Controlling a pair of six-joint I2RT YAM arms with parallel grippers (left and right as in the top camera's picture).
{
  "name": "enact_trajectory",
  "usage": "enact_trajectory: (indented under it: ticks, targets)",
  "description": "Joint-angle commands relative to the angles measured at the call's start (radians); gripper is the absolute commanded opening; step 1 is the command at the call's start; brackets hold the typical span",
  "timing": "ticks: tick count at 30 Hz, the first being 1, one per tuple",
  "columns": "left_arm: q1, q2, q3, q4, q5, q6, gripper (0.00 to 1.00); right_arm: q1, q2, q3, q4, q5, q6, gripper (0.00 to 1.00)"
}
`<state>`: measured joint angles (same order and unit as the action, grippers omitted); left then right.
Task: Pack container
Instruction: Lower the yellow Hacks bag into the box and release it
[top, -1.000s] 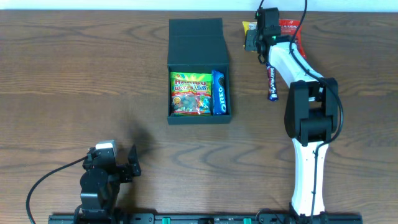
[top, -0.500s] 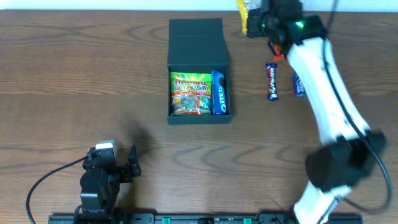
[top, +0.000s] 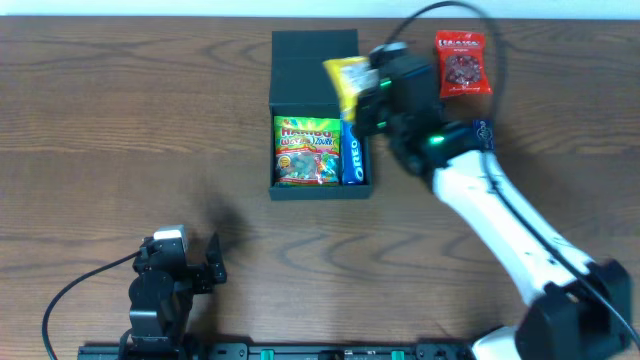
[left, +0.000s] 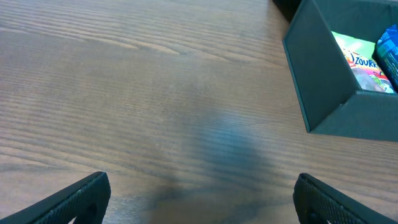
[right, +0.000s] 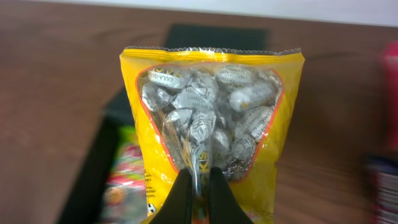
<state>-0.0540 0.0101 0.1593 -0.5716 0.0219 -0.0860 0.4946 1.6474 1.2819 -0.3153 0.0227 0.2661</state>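
The container (top: 310, 65), a dark green-black box with its flap lid folded back, stands open at the table's back middle. A Haribo bag (top: 306, 150) and a blue Oreo pack (top: 352, 150) lie in it. My right gripper (top: 366, 92) hangs over the box's back right corner, shut on a yellow bag of silver-wrapped sweets (top: 345, 78). In the right wrist view the gripper (right: 200, 186) pinches the bag (right: 211, 124) at its lower middle, with the container (right: 211, 36) blurred beneath. My left gripper (top: 205, 265) rests open at the front left, and the wrist view shows nothing in the gripper (left: 202, 205), with the container (left: 323, 81) ahead to the right.
A red snack packet (top: 461, 62) lies at the back right. A blue packet (top: 483, 130) shows partly beside my right arm, which crosses the table's right half diagonally. The left arm's cable trails along the front left edge.
My right gripper has carried the yellow bag from the back right of the table leftward to over the container. The left arm has stayed still.
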Motion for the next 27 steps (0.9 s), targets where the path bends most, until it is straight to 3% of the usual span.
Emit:
enact_trajectory:
  ticks: [1,11,16,17,19,21,22,26,27]
  targets:
    - [0.003,-0.006,-0.010,0.005,-0.003,-0.011,0.95,0.066,0.067,0.004,0.030,0.007,0.094,0.01]
    - [0.003,-0.006,-0.010,0.005,-0.003,-0.011,0.95,0.197,0.254,0.005,0.090,0.009,0.250,0.01]
    - [0.003,-0.006,-0.010,0.005,-0.003,-0.011,0.95,0.263,0.269,0.005,0.108,0.168,0.299,0.02]
    - [0.003,-0.006,-0.010,0.005,-0.003,-0.011,0.95,0.272,0.269,0.005,0.110,0.174,0.298,0.08]
    - [0.003,-0.006,-0.010,0.005,-0.003,-0.011,0.95,0.289,0.269,0.005,0.123,0.180,0.298,0.57]
    - [0.003,-0.006,-0.010,0.005,-0.003,-0.011,0.95,0.294,0.269,0.005,0.124,0.210,0.295,0.93]
    - [0.003,-0.006,-0.010,0.005,-0.003,-0.011,0.95,0.294,0.269,0.007,0.124,0.225,0.294,0.99]
    - [0.003,-0.006,-0.010,0.005,-0.003,-0.011,0.95,0.278,0.261,0.029,0.120,0.240,0.290,0.99]
    - [0.003,-0.006,-0.010,0.005,-0.003,-0.011,0.95,0.270,0.251,0.038,0.120,0.238,0.257,0.94]
